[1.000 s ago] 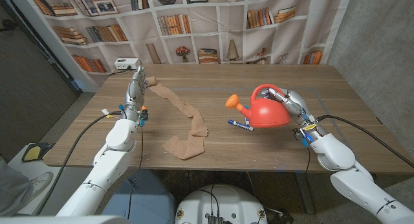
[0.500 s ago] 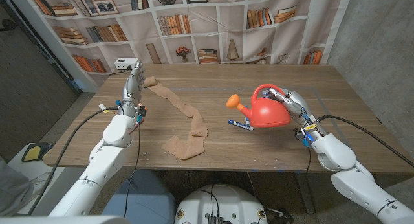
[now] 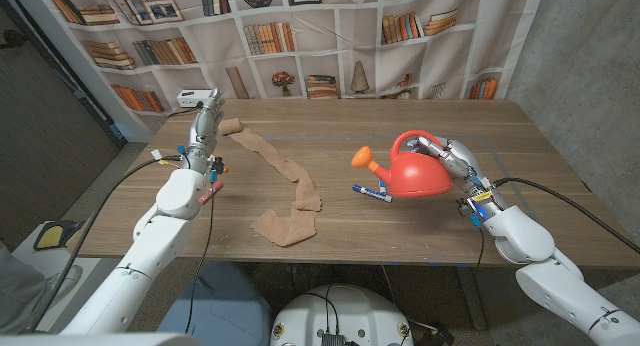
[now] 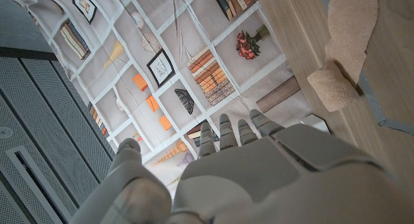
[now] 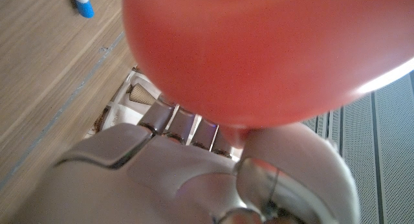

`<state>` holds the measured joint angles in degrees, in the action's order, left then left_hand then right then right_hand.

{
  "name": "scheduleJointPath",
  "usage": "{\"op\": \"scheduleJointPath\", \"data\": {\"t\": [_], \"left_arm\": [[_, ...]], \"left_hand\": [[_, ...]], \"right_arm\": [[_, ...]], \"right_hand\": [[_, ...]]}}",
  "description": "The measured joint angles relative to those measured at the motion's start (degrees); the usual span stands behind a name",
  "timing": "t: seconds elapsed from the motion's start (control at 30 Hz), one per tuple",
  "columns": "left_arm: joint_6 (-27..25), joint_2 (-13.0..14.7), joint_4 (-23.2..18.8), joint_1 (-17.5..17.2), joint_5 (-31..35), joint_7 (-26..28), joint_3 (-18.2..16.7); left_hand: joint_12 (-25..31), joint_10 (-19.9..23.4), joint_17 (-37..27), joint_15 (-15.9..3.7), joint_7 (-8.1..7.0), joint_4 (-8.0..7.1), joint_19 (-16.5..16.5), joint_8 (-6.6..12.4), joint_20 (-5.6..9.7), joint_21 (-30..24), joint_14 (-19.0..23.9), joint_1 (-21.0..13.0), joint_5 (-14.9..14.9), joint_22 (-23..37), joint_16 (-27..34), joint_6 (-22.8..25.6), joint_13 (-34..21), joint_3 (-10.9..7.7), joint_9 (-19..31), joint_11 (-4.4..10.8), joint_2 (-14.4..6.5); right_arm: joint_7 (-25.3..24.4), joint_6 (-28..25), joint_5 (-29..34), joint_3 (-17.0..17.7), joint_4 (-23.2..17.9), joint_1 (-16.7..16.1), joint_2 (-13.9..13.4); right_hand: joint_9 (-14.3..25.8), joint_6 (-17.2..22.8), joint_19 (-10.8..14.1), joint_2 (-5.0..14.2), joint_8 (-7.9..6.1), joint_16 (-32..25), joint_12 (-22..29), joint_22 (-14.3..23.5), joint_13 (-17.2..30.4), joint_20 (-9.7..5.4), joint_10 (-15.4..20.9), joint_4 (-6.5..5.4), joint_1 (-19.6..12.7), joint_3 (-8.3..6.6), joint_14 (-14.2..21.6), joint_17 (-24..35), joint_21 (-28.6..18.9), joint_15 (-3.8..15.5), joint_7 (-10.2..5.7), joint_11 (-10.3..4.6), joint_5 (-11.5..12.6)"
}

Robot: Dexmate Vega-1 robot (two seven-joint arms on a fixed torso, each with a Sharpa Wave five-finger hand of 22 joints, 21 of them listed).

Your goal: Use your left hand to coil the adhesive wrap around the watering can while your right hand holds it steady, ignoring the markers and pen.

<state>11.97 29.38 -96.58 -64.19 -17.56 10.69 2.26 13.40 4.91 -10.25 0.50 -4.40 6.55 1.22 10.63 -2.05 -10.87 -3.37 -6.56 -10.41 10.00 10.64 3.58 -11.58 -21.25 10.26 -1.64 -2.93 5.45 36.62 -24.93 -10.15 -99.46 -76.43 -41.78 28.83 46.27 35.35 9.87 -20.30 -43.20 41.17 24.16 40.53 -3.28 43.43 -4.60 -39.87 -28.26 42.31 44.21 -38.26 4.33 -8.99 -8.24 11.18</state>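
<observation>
The red watering can (image 3: 417, 176) with an orange spout is held up above the table, right of the table's middle, and my right hand (image 3: 456, 159) grips its rear side by the handle. In the right wrist view the can (image 5: 259, 49) sits against that hand (image 5: 181, 166). The tan adhesive wrap (image 3: 290, 176) lies unrolled across the table's left half, from a far end near my left hand to a folded heap at the front. My left hand (image 3: 204, 129) stands just left of the far end, fingers straight, holding nothing. In the left wrist view the wrap's rolled end (image 4: 333, 88) lies apart from that hand (image 4: 259, 166).
A blue marker (image 3: 372, 192) lies in front of the can's spout and also shows in the right wrist view (image 5: 83, 4). A red marker (image 3: 210, 193) lies by my left forearm. A white box (image 3: 197, 97) sits at the table's far left corner.
My left arm and hand have shifted a little to the left and farther back, away from the wrap's end. The can and my right hand have stayed put.
</observation>
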Motion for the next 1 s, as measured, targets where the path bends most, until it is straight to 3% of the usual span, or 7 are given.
{"op": "scheduleJointPath", "data": {"t": [1.0], "left_arm": [[-5.6, 1.1, 1.3, 4.1, 5.8, 0.8, 0.2]], "left_hand": [[0.0, 0.0, 0.0, 0.00, 0.00, 0.19, -0.2, 0.00, 0.22, 0.0, 0.0, 0.0, 0.0, 0.0, 0.0, 0.0, 0.0, -0.19, 0.0, 0.01, 0.0]], "right_arm": [[0.9, -1.1, -0.3, 0.1, 0.3, 1.0, 0.3]], "right_hand": [[0.3, 0.0, -0.6, -0.29, 0.62, 0.9, 0.0, -0.5, 0.0, 0.01, -0.1, 0.16, 0.6, -0.63, 0.3, 3.8, -1.0, 0.04, 0.01, -0.09, 0.0]]}}
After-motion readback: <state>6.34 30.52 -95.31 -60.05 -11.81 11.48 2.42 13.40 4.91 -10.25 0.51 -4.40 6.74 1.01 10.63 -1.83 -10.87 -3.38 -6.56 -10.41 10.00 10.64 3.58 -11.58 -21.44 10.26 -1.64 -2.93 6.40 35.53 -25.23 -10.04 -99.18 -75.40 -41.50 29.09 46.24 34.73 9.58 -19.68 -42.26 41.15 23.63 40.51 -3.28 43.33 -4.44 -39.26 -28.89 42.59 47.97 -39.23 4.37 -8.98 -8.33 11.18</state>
